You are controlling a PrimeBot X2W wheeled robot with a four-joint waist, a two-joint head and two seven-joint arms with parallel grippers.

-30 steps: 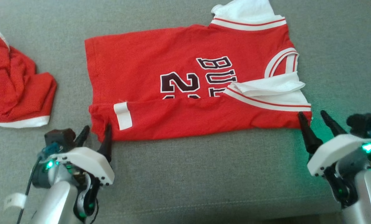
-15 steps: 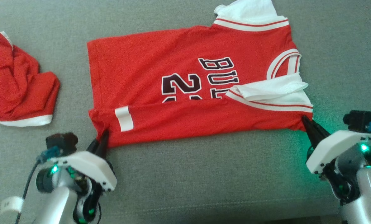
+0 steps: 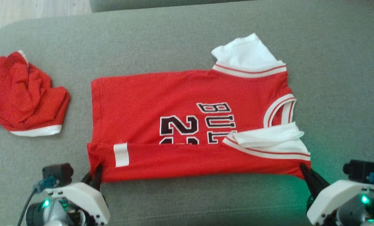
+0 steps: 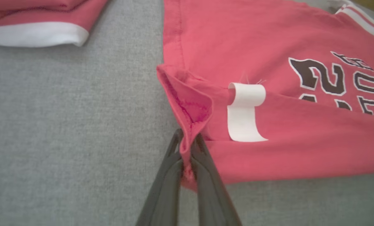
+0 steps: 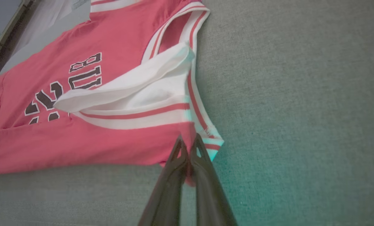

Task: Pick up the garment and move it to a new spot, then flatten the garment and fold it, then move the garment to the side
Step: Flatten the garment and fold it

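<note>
You are in the folding step, as I read it. The red jersey (image 3: 187,122) lies spread across the middle of the grey cushion (image 3: 205,201), neck to the right and hem to the left. Its near long edge is turned over onto the front in a narrow band that covers the lower part of the number. Your left gripper (image 3: 96,171) is clamped on the near left corner of that band, just beside the white label (image 3: 121,154); the left wrist view shows cloth pinched between both fingers. Your right gripper (image 3: 303,169) is closed on the near right corner, just near of the folded-back white sleeve (image 3: 268,138). A second red garment (image 3: 23,97) sits crumpled well apart at the far left. The next move, I judge, calls for raising both corners together and carrying them away from you toward the far edge, level and evenly taut, so that the fold lands straight and the sleeve does not slip out.
</note>
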